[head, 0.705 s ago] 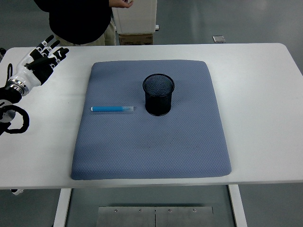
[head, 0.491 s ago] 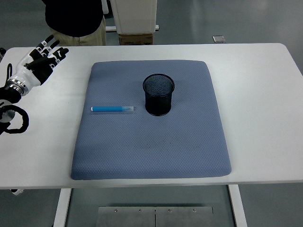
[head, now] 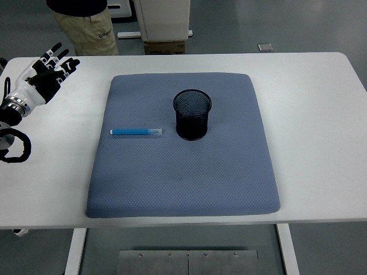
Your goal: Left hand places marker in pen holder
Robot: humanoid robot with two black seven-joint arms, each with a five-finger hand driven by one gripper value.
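A blue marker [head: 136, 132] lies flat on a grey mat [head: 183, 172], just left of an upright black mesh holder [head: 192, 114]. The left hand [head: 47, 74] hovers over the table's [head: 321, 114] far-left corner, fingers spread, holding nothing. A person [head: 86, 23] stands beyond the far edge.

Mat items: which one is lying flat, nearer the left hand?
The blue marker, flat on the grey mat. The black mesh pen holder stands upright, farther from the open left hand.
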